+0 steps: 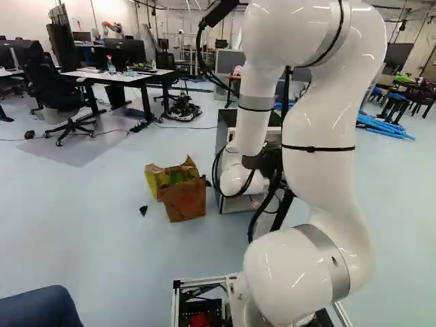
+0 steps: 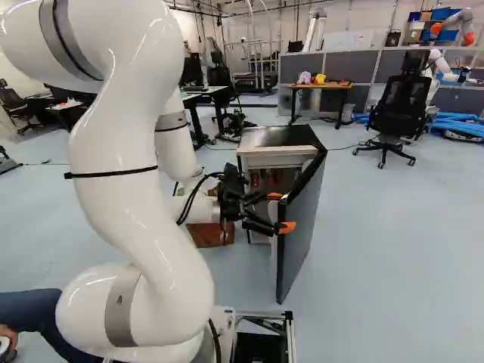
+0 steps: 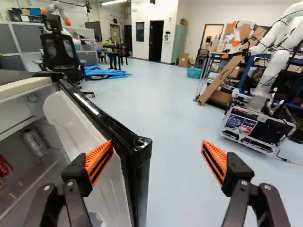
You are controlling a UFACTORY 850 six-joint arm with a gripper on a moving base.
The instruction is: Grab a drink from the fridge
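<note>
In the right base view the small fridge (image 2: 276, 138) has its dark door (image 2: 302, 219) swung open, with some red items (image 2: 255, 180) inside. My gripper (image 2: 280, 212) is at the door's free edge. Seen from the wrist, the gripper (image 3: 157, 146) stands wide open, and the door's black edge (image 3: 135, 142) lies between the fingers, nearer the one on the fridge's side. Neither a grip nor contact can be made out. A pale can or bottle (image 3: 35, 142) and a red object (image 3: 4, 166) are partly visible inside, beyond the door's white inner panel (image 3: 71, 123).
A brown paper bag (image 1: 184, 197) stands on the floor beside the fridge. Beyond are an office chair (image 2: 395, 113), a small table (image 2: 321, 87) and blue tubes (image 2: 457, 125). Another robot (image 3: 258, 113) stands across the room. A person's leg (image 1: 41, 308) is close beside the base.
</note>
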